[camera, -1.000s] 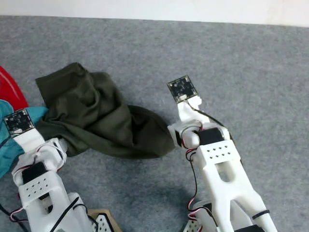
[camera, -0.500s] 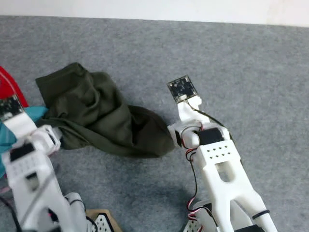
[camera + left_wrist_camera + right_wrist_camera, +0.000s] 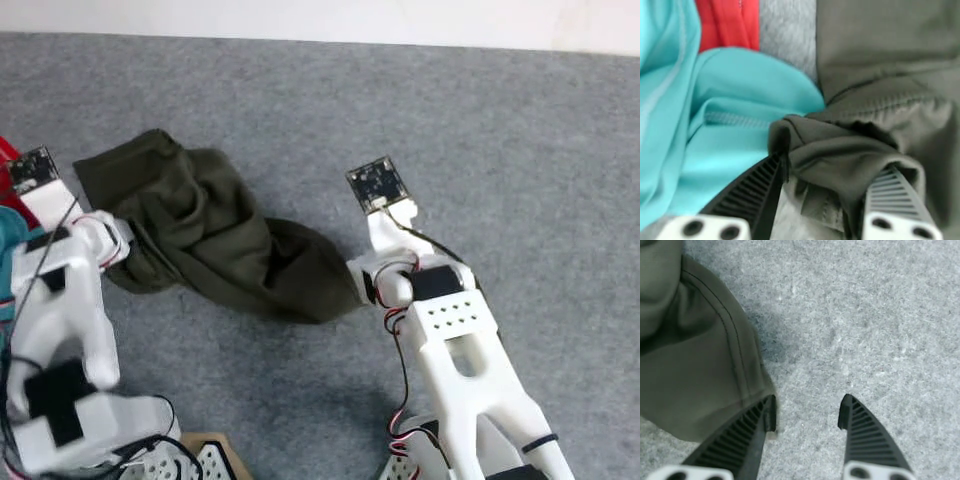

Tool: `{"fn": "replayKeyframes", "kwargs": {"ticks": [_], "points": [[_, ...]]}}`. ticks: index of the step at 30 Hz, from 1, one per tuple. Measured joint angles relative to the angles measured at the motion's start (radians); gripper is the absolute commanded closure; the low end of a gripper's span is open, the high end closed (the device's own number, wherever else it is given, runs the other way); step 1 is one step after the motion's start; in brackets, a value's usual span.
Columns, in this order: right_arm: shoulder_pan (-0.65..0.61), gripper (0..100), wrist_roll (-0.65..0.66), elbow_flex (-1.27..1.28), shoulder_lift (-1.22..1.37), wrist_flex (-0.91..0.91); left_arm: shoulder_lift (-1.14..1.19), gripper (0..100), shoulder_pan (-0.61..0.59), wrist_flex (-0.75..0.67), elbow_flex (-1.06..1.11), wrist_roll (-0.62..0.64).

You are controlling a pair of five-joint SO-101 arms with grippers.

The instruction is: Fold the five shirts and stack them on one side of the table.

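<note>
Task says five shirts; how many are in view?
3: the olive shirt mid-table, bunched between the left hand's open fingers; the teal shirt beside it; the red shirt behind that. Others may be hidden.

Probably a robotics lab: grey felt-covered table (image 3: pixel 520 130), white left arm (image 3: pixel 60 310), right arm (image 3: pixel 455 330), loose wiring (image 3: pixel 401 370).

A grey worktop (image 3: pixel 560 150) with a felt-like, faintly mottled surface covers almost the whole high view, from the left edge to the right edge. Along the top edge of that frame runs a pale white strip (image 3: pixel 320 18), meeting the grey in a straight line that dips slightly toward the right. At the bottom edge, left of centre, a small tan piece (image 3: pixel 224 449) with an angled corner lies on the grey. The right wrist view shows the worktop's speckled grain (image 3: pixel 865 315) close up.
</note>
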Motion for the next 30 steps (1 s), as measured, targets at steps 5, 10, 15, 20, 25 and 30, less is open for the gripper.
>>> {"fn": "replayKeyframes", "kwargs": {"ticks": [5,10,15,20,25,30], "points": [[-0.006,79.3,0.0,0.018,0.0,-0.021,0.155,75,0.002,-0.015,-0.14,0.08],[-0.012,79.3,0.0,0.02,0.0,-0.026,0.157,75,0.002,0.04,-0.238,0.157],[-0.014,79.3,0.0,0.02,0.0,-0.026,0.052,75,0.008,0.189,-0.279,0.201],[-0.014,79.3,0.0,0.02,0.0,-0.026,-0.061,75,0.008,0.302,-0.27,0.201],[-0.014,79.3,0.0,0.02,0.0,-0.026,-0.146,75,0.008,0.373,-0.235,0.201],[-0.014,79.3,0.0,0.032,0.0,-0.028,-0.219,79,-0.02,0.431,-0.216,0.201]]}}
